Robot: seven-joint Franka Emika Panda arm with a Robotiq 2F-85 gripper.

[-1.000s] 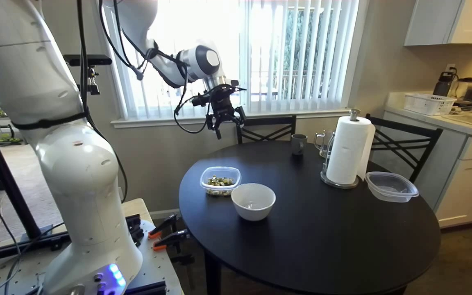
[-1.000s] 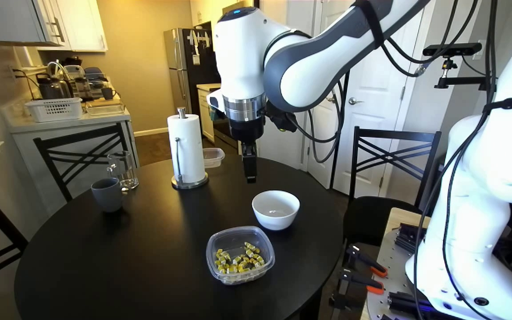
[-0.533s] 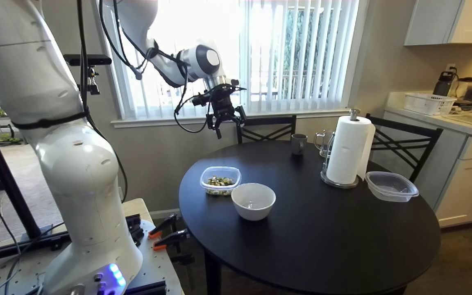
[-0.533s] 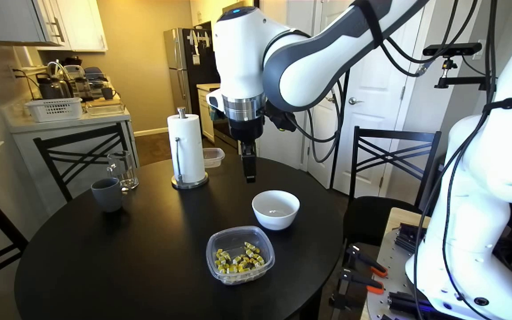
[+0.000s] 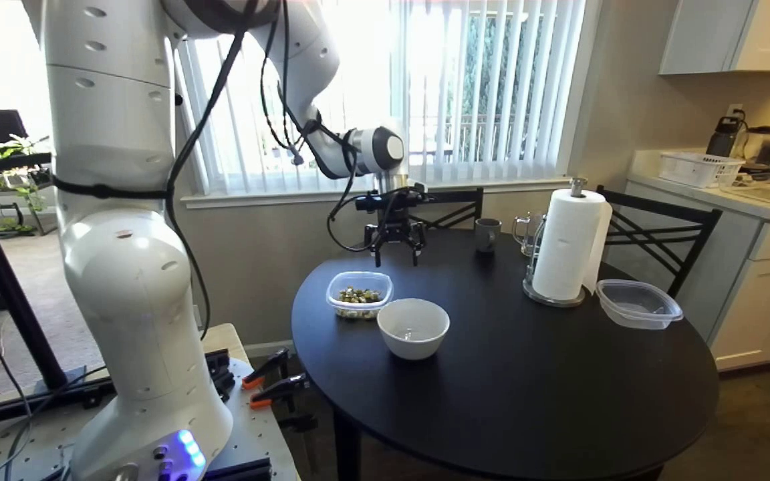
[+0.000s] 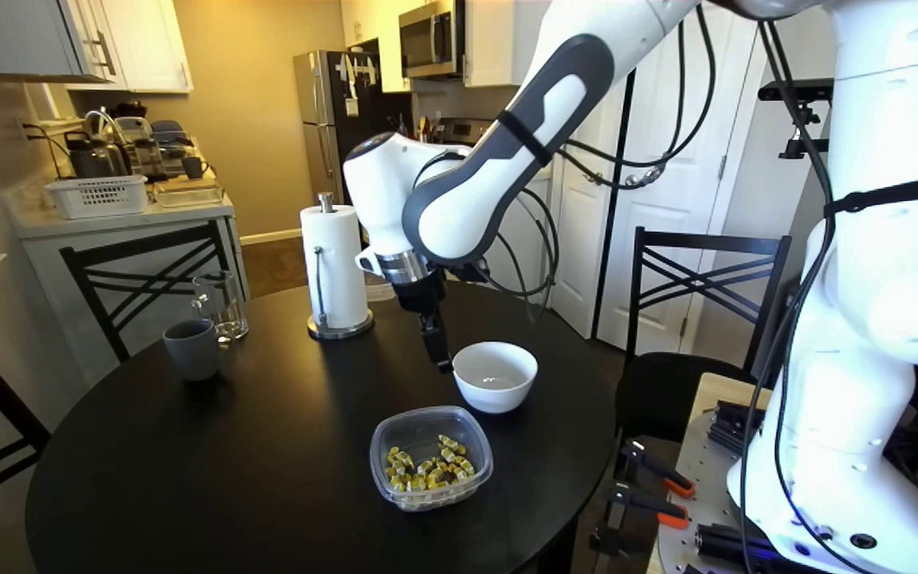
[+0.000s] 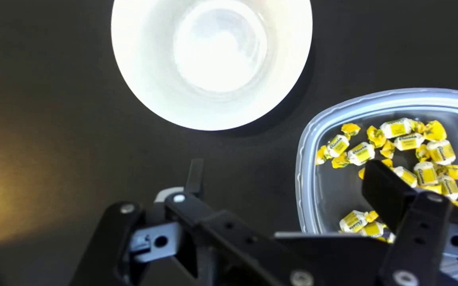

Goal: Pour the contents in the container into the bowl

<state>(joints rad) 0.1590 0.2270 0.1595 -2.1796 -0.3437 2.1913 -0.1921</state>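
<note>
Dark tabletop (image 6: 188,462) bears a clear container (image 7: 305,167) — wrapped yellow candies (image 7: 406,175) inside — just beside a white bowl (image 6: 492,399); gripper (image 5: 396,259) spread wide.

Pincer (image 6: 444,367) tilted over the dark desk (image 6: 228,470)
The clear container (image 6: 427,422) sits near, yellow-and-white pieces (image 6: 427,473) inside — just beyond it, slightly right, the white bowl (image 6: 495,400), the pincer's tip showing just left of its rim. On the left, a gray mug (image 6: 192,351), a glass mug (image 6: 224,309) just past it — paper towel roll (image 6: 335,267) to their right.
</note>
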